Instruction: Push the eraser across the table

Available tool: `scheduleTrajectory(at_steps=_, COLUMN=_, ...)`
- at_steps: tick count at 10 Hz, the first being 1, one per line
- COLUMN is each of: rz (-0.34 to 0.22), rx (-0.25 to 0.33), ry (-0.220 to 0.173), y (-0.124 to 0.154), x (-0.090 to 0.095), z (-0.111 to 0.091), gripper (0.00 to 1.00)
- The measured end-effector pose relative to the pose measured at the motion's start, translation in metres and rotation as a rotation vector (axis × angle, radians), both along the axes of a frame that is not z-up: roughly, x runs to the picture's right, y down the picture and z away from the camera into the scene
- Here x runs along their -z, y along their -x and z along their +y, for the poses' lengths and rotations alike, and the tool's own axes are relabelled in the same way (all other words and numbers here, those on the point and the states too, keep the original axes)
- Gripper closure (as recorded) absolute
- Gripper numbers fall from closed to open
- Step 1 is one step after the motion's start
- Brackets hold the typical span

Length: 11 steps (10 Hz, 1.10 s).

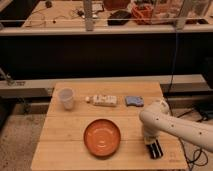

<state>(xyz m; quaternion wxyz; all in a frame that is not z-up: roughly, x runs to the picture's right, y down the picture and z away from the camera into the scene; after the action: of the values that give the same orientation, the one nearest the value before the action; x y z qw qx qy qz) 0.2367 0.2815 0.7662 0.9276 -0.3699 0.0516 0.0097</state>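
Eraser (155,150) lies near front right corner of table (60,152), long side pointing roughly front to back; black with pale stripe; gripper (150,142) sits right at its far end, fingers closed together, nothing held; dark fingers blend with eraser, contact unclear; white arm (175,125) reaches in from right over table edge; orange plate (102,136) left of eraser, apart from it; along the back, blue-grey pad (133,101), white box (104,100), and white cup (66,97) upright at left.
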Motion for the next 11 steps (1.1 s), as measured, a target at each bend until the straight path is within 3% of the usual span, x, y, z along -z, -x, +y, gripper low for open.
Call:
scheduleTrajectory(at_steps=9, rz=0.000, rx=0.000, ry=0.001, y=0.000, x=0.000, z=0.000, gripper=1.00)
scheduleTrajectory(at_steps=11, rz=0.001, rx=0.010, ry=-0.009, y=0.012, x=-0.001, z=-0.005, gripper=1.00)
